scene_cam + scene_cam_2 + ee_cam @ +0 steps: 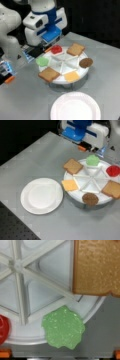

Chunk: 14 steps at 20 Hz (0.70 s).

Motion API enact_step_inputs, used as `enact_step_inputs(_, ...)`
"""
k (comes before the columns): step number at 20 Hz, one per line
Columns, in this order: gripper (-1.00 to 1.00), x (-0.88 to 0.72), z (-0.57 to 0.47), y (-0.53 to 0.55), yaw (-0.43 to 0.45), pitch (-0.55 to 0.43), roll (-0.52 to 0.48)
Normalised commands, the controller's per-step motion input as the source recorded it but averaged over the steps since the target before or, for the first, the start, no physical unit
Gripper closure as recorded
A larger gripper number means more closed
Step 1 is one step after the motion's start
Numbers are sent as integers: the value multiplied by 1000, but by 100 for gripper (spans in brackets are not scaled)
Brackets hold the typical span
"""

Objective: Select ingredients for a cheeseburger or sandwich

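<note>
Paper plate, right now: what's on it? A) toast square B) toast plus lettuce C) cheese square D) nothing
D: in both front views the white paper plate is bare, and the toast squares, lettuce, tomato, cheese and patty all sit on the divided tray.

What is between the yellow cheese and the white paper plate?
Nothing. In both front views only bare grey table lies between the yellow cheese on the divided tray and the white paper plate. The gripper's fingers show in the wrist view.
</note>
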Motion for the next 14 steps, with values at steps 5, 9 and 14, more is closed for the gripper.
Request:
enact_step_inputs(5, -100, -36, -1, -50, 219, 121, 288)
enact_step_inputs(9, -100, -78, -7, -240, 64, 110, 233)
enact_step_inputs(14, -100, -31, -1, -324, -117, 93, 338)
